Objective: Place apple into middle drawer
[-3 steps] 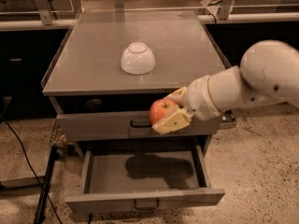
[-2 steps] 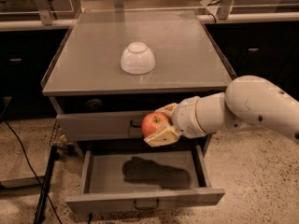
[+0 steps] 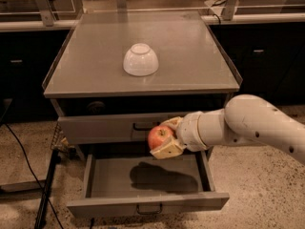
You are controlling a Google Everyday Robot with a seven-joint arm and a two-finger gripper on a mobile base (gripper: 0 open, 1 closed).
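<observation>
The red apple (image 3: 159,136) with yellowish patches is held in my gripper (image 3: 165,138), whose tan fingers (image 3: 166,150) are shut around it from above and below. The apple hangs over the back part of the middle drawer (image 3: 143,203), which is pulled out wide open and holds nothing but the arm's shadow. The apple is level with the front of the drawer above it (image 3: 105,128), just right of that drawer's dark handle. My white arm (image 3: 252,123) reaches in from the right.
A white upturned bowl (image 3: 140,59) sits on the grey cabinet top (image 3: 190,56). Black cables (image 3: 45,185) hang by the cabinet's left side. A speckled floor (image 3: 267,194) lies to the right, and desks stand behind.
My arm has moved down with the apple, closer to the open drawer.
</observation>
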